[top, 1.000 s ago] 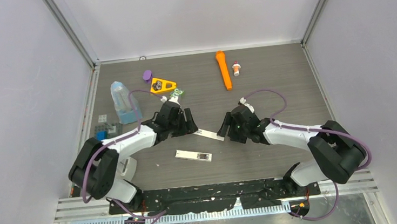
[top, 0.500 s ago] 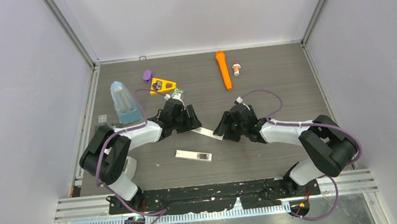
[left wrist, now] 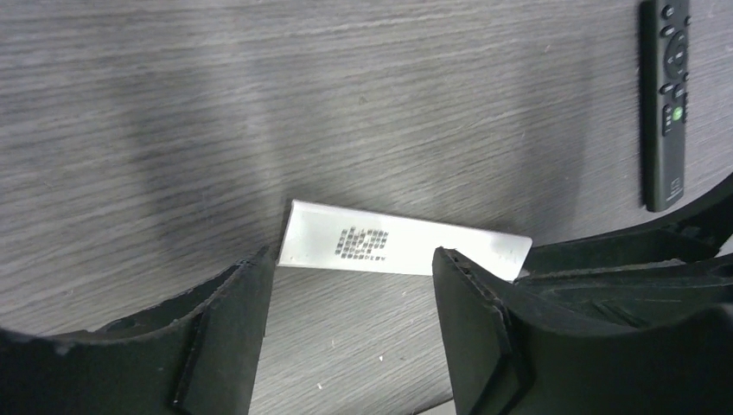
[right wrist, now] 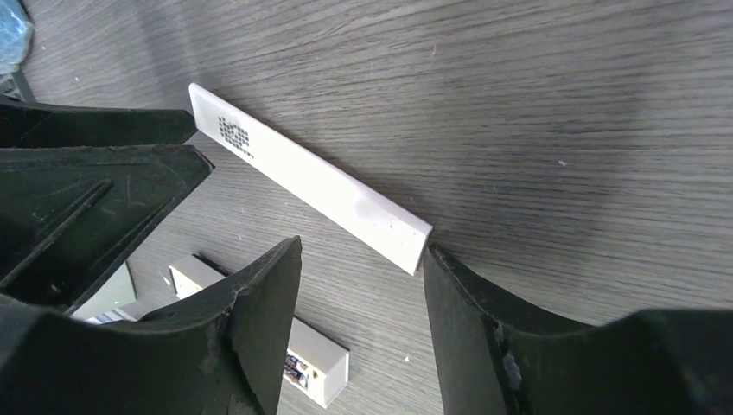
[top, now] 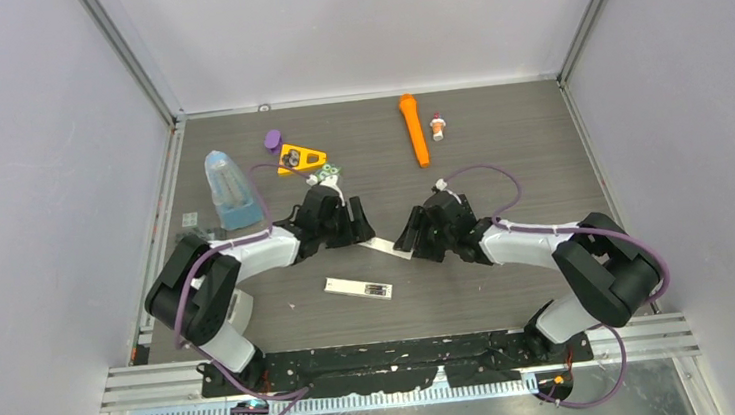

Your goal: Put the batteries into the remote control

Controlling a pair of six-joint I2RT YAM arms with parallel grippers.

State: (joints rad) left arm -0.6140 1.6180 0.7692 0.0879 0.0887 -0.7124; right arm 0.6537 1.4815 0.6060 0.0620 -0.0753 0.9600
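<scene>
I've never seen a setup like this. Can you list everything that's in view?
remote control: two, one black with buttons, the other white-silver with dark marks, mid-table, nearer than the grippers
flat strip: one, white with dark print, lying between both grippers
torch-shaped stick: one, orange, far side
white-and-red item: one, beside the stick
triangular piece: one, yellow with dark circles, far left
purple piece: one, next to the yellow one
container: one, clear blue, left side
table: one, dark grey woodgrain
left gripper: one, black, open at one end of the strip
right gripper: one, black, open at the other end
</scene>
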